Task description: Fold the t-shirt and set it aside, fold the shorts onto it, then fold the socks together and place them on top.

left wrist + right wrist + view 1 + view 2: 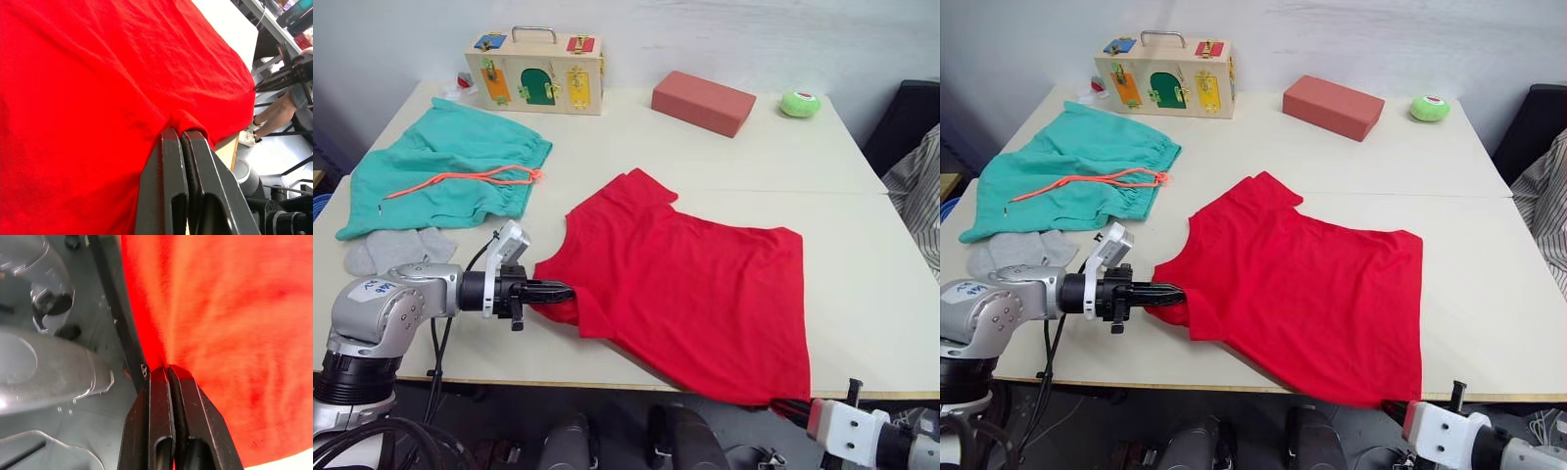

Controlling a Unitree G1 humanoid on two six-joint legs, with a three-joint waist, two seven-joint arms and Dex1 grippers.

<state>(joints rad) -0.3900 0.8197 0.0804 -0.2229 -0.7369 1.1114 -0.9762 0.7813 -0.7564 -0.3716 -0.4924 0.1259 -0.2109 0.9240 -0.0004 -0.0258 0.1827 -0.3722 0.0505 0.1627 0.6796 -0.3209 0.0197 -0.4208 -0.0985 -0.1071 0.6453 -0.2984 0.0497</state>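
Note:
The red t-shirt [695, 279] lies spread across the table's front right, its lower hem draped over the front edge. My left gripper [564, 292] is shut on the shirt's near-left sleeve edge; the wrist view shows the fingers [168, 147] pinching a red fold. My right gripper [786, 405] is shut on the hem corner just below the front edge, cloth pinched between its fingers [159, 382]. The teal shorts [450, 166] with an orange drawstring lie at the left. The grey socks [396, 250] rest beside them, near the front left.
A wooden latch-board box [535, 76] stands at the back left. A red-brown block [703, 102] and a green round toy [800, 103] sit along the back. A person's striped sleeve [915, 191] shows at the right edge.

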